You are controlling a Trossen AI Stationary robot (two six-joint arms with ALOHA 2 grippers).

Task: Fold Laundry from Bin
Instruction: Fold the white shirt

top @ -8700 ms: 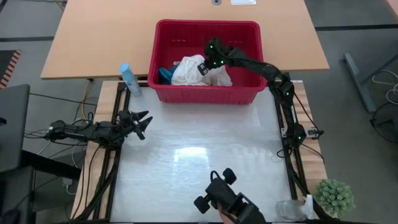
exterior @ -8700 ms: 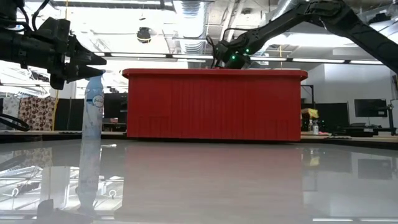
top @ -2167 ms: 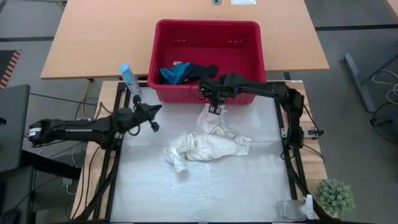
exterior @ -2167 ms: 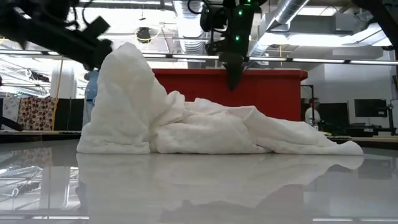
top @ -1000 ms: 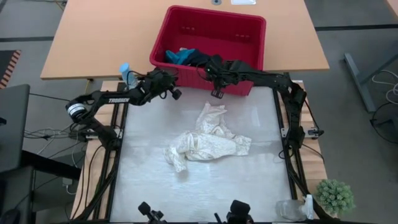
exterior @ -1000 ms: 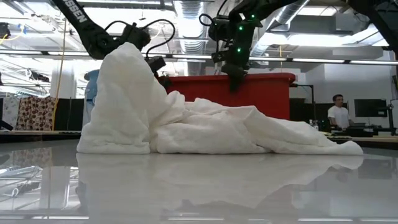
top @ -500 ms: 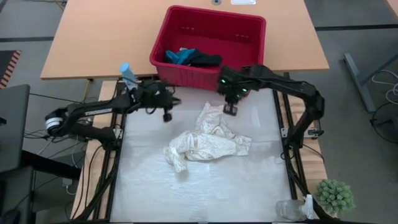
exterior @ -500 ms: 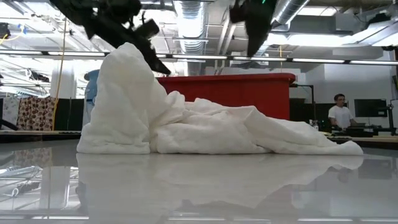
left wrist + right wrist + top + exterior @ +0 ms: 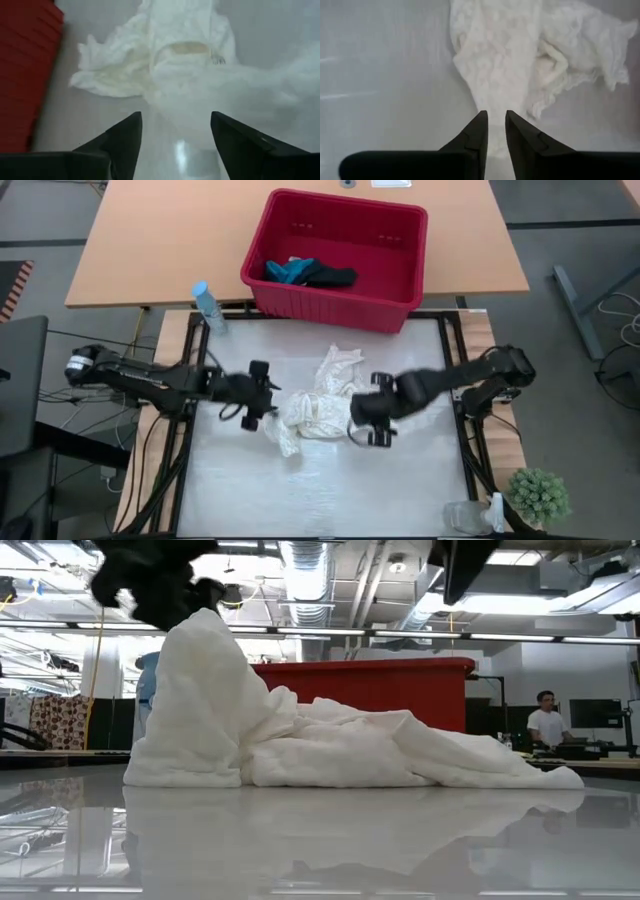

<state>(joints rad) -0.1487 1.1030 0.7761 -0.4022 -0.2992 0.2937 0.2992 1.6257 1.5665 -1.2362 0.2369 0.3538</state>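
White cloth [image 9: 330,405] lies crumpled on the desk [image 9: 320,490] between both grippers: left fingers [image 9: 125,137] spread wide, right fingers [image 9: 475,132] nearly together. Best pinch opposite edges, then spread flat.

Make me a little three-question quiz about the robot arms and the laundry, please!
1. True or false: the white lacy cloth lies inside the red bin.
2. Which gripper's jaws stand wider apart? A) left gripper B) right gripper
3. Fill in: beside the dark cloth in the bin lies a ____ cloth.

Key: 1 false, it lies crumpled on the table. 2 A. 3 teal-blue.
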